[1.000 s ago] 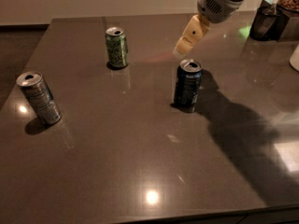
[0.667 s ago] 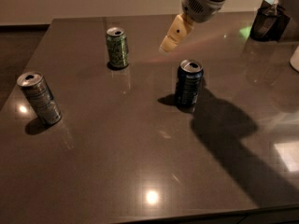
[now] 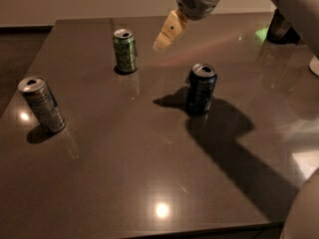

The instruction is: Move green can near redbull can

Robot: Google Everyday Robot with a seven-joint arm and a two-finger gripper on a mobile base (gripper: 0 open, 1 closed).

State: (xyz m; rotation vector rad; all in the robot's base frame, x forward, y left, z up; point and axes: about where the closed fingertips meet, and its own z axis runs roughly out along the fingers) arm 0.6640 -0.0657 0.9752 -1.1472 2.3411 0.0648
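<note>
The green can [image 3: 125,51] stands upright at the back left of the dark table [image 3: 124,173]. The redbull can [image 3: 42,104], silver-grey, stands near the left edge, a little tilted in view. My gripper [image 3: 168,32] hangs above the table to the right of the green can and apart from it, with one cream finger showing. It holds nothing that I can see.
A dark blue can [image 3: 201,89] stands upright in the middle right of the table, below and right of the gripper. A dark object [image 3: 281,28] sits at the far right back corner. The arm's shadow falls across the right half of the table.
The gripper has moved left, from above the dark blue can toward the green can. The cans have not moved.
</note>
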